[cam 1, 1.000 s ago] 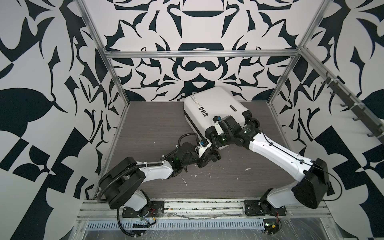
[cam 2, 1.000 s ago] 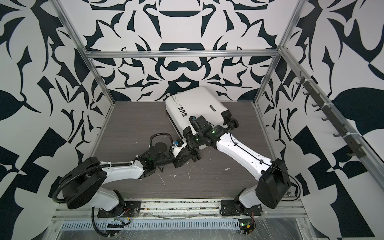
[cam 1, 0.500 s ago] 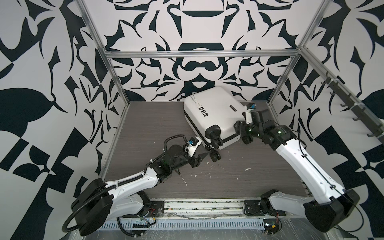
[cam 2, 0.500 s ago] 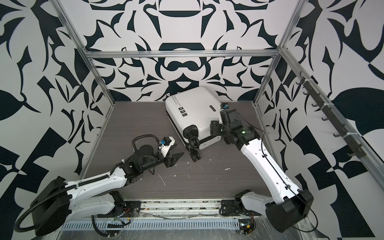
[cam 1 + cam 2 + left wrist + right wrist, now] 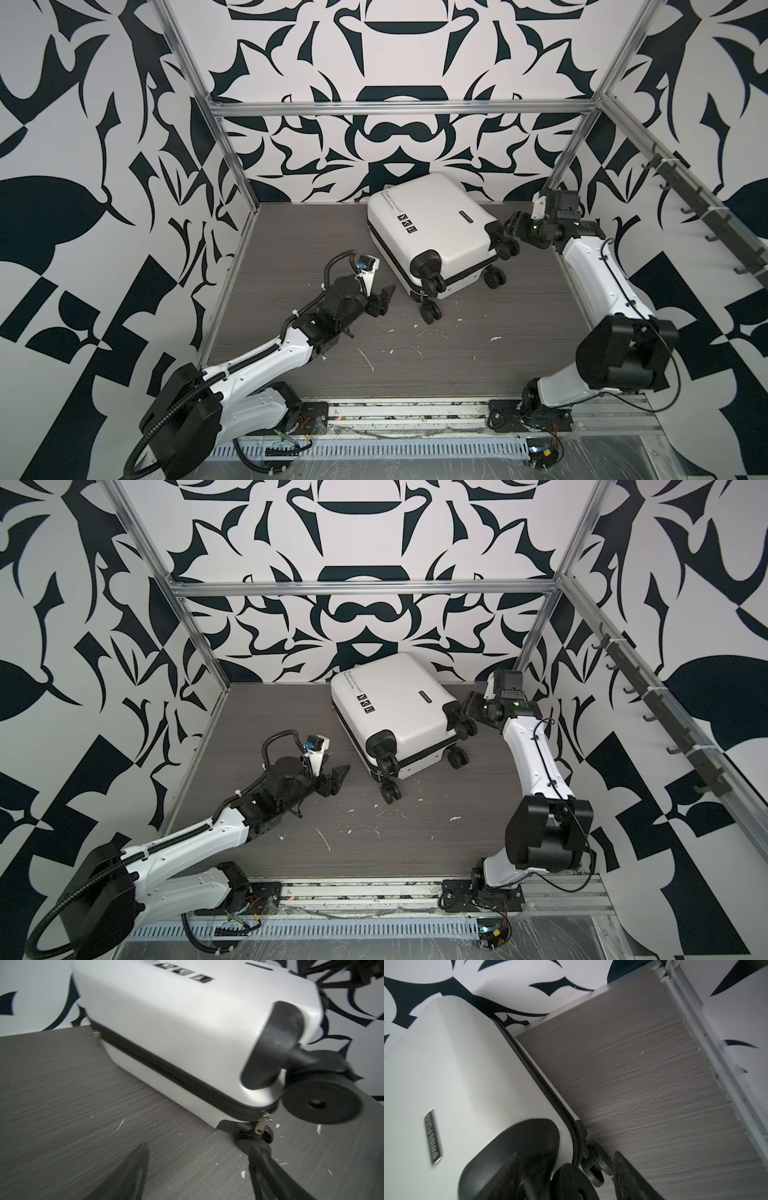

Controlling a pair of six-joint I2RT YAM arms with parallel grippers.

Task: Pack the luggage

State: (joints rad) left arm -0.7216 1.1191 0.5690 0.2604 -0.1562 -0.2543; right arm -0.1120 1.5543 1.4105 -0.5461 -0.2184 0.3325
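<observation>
The table (image 5: 291, 249) holds just the luggage (image 5: 432, 224). It's lying flat and zipped shut at the back middle, close to the rear wall. Its long axis runs on a diagonal, with the wheel end pointing front-right.

The right gripper (image 5: 514, 226) sits just off that end, right beside the far wheel (image 5: 508, 248). Its jaws are apart, with nothing in them as far as I can tell. The left gripper (image 5: 383, 300) is front-left of the case and aimed at the long zipped side. Its jaws are spread wide and empty, with a clear gap to the shell, so the right arm is the nearer one. The zip pull (image 5: 262, 1124) hangs at the front corner by the lower wheel.

A second ago both grippers were bunched at that front wheel corner. Now the left has backed off to its own side and the right has swung round to the far corner. Both jaws are wider, and the case doesn't look like it's budged. My guess is the packing's basically done.
</observation>
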